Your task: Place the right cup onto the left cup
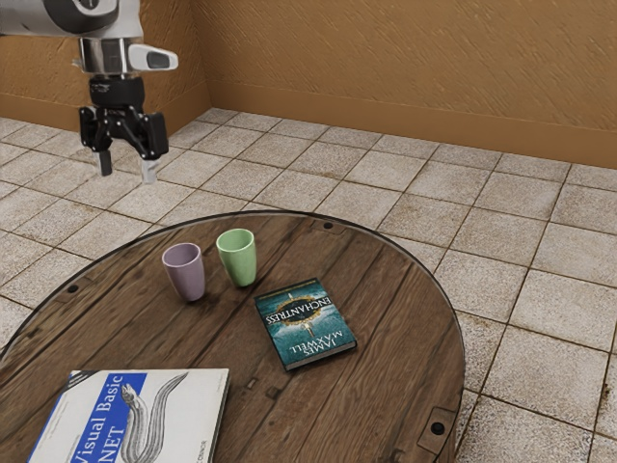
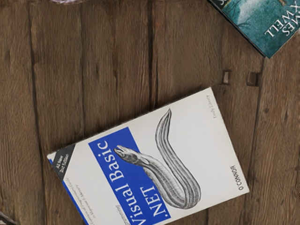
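On the round wooden desk (image 1: pixel 386 395), a muted purple cup (image 1: pixel 188 277) is standing upright, its smooth side narrowing toward the base. Just beyond it, toward the exterior view's right, a similarly tapered, pale green cup (image 1: pixel 239 262) is standing upright, its mouth facing up. Higher up, the gripper (image 1: pixel 126 168) is hanging empty, its fingers standing well apart.

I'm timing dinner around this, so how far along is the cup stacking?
Nothing looks done: the mauve tapered cup and pale green tapered cup stand upright, apart, on the round wooden table. Nothing is in the open black hand, away from both. Remaining: grasp one, lift it, set it on the other.
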`<control>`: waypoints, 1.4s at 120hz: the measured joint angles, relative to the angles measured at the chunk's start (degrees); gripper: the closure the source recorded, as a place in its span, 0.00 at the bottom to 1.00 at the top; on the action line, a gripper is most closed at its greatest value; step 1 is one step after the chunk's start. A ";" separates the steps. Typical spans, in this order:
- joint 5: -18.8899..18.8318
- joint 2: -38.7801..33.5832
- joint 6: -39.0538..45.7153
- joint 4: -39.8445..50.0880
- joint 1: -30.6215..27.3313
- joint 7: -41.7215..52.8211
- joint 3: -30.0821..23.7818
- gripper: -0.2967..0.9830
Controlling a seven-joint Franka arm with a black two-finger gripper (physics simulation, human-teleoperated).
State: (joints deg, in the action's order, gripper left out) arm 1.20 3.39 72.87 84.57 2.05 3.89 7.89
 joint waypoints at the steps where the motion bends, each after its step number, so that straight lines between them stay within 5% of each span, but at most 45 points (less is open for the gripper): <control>1: 0.07 0.01 0.65 0.04 0.10 0.06 -0.03 0.24; 23: 0.88 1.30 9.98 -0.61 2.27 1.34 -0.58 0.25; 100: 1.08 32.25 22.86 -16.89 0.61 4.15 -2.45 0.25; 168: 1.49 42.18 27.46 -22.60 -1.24 5.20 -2.15 0.25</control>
State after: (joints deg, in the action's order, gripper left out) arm 2.70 45.56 100.33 61.97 0.81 9.09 5.74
